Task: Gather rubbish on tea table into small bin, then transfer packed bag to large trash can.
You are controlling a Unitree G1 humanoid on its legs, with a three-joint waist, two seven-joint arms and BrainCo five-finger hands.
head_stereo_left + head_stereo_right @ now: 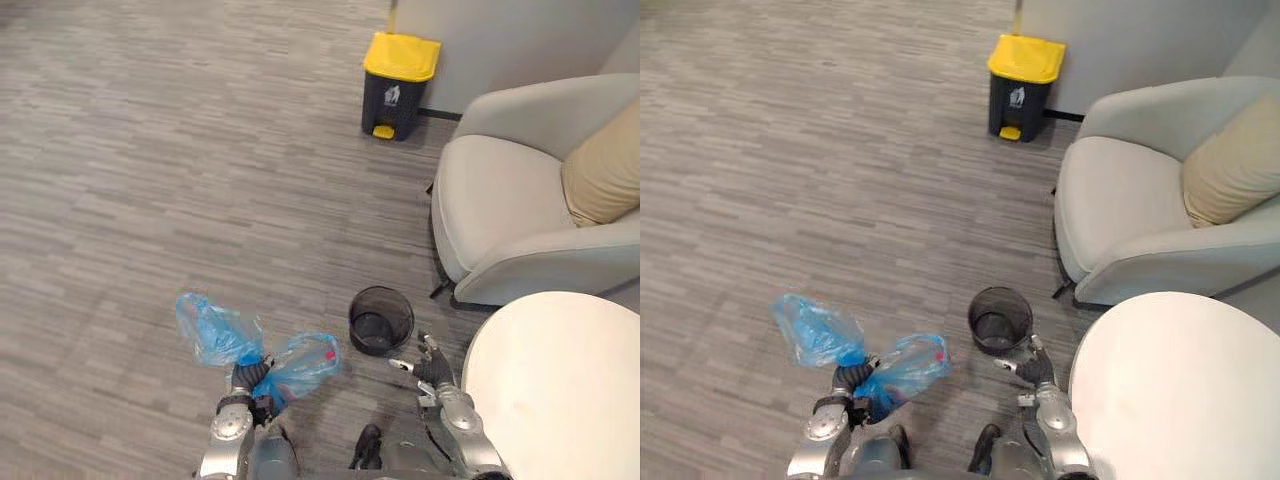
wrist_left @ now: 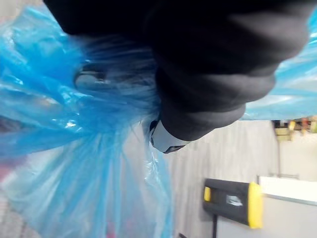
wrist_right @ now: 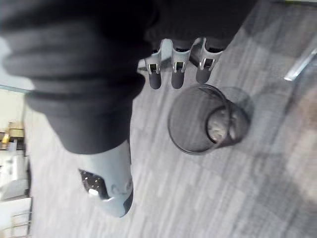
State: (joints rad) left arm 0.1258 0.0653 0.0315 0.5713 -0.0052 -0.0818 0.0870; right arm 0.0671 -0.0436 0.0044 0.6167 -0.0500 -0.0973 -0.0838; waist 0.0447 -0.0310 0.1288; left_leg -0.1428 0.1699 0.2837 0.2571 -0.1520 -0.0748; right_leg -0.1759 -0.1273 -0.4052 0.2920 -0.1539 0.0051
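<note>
A blue plastic bag (image 1: 305,365) with rubbish inside hangs just above the floor, its loose top (image 1: 215,332) spread out to the left. My left hand (image 1: 248,380) is shut on the bag's gathered neck, and the blue plastic (image 2: 74,148) bunches around that hand in the left wrist view. The small dark bin (image 1: 380,320) stands on the floor without a liner. My right hand (image 1: 430,365) hovers open just right of it, its fingers (image 3: 176,69) low beside the bin (image 3: 205,119). The large trash can (image 1: 398,85), dark with a yellow lid, stands far ahead by the wall.
The white round tea table (image 1: 560,390) is at the lower right, close to my right arm. A grey armchair (image 1: 500,200) with a beige cushion (image 1: 605,175) stands between the table and the trash can. Grey carpet stretches away on the left.
</note>
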